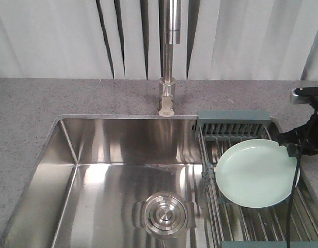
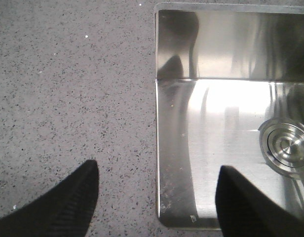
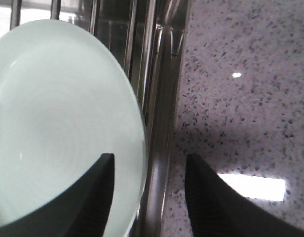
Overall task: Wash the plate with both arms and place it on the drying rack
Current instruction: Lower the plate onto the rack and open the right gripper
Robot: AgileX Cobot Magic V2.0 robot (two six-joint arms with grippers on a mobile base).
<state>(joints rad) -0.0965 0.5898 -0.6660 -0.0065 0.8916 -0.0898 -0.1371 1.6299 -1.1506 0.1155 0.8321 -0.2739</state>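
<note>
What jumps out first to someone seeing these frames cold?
The pale mint-green plate lying on the drying rack at the right end of the steel sink, with the right gripper open, its fingers straddling the plate's right rim. Next, the tall faucet behind the basin, and the left gripper open over the sink's left edge, holding nothing.

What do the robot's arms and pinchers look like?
The right arm is black, with a thin black cable hanging from it. Both grippers have black fingers that taper to a point: the left gripper has fine ribbed lines on its fingers, and so does the right gripper.
</note>
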